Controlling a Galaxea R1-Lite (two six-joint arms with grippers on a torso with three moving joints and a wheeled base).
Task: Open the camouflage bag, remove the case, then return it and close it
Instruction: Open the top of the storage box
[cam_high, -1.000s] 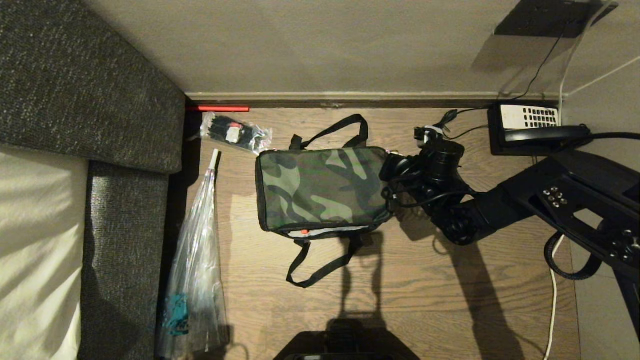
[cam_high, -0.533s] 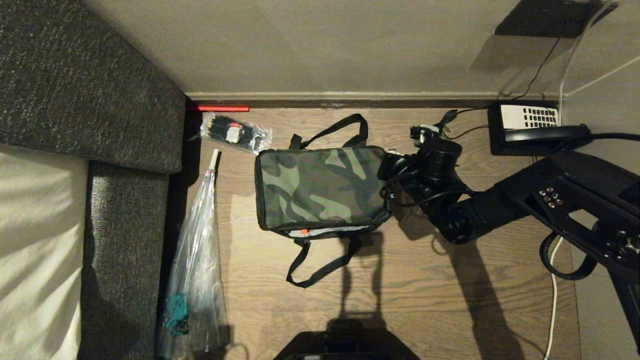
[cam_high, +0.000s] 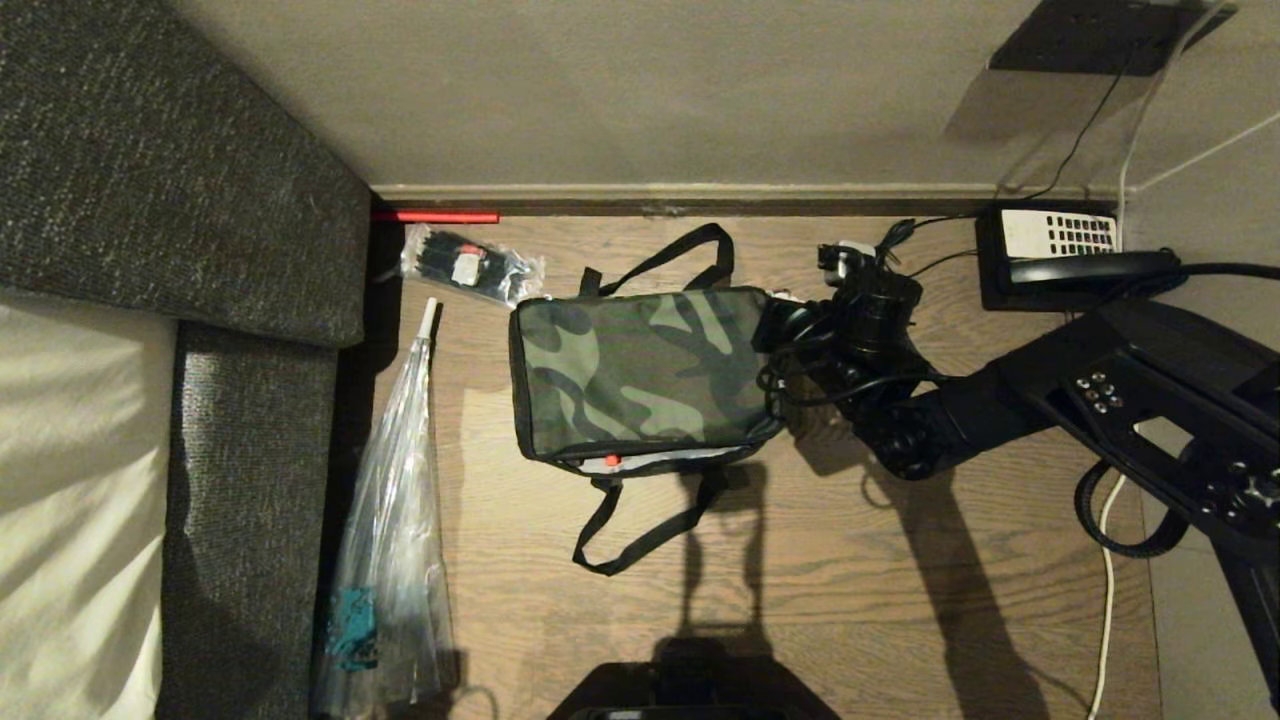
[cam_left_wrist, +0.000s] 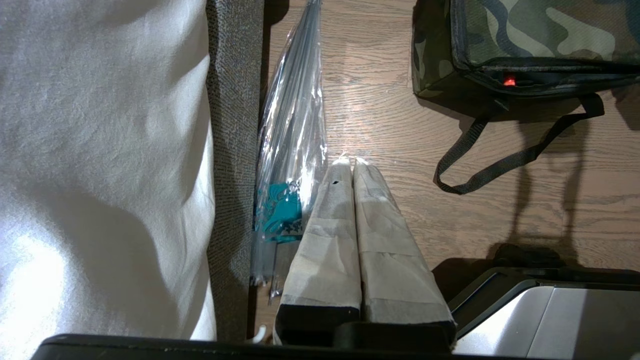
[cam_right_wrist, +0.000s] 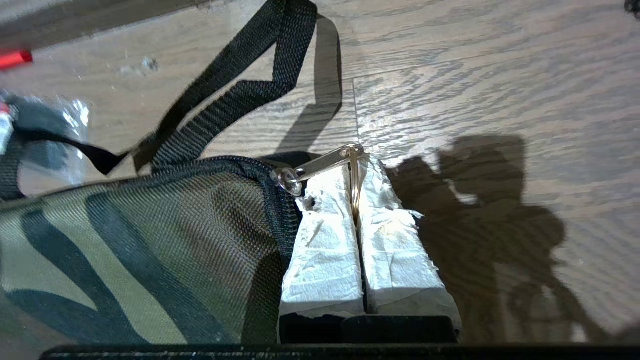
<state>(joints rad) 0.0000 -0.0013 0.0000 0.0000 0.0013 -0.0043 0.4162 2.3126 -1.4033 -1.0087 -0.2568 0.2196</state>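
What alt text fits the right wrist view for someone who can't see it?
The right claw, shut, pinches the metal ring of the zipper pull at a corner of the camouflage bag, which lies on a wood floor with a black strap behind.

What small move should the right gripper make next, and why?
Probably open and let go of the zipper ring. The right gripper is shut on the ring at the far right corner of the camouflage bag, and the lid looks mostly closed, so the case cannot come out yet.

Hotel-like bedroom: bed (cam_high: 70, 480) with upholstered frame, wooden floor (cam_high: 800, 600), desk telephone (cam_high: 1070, 255) by the wall.
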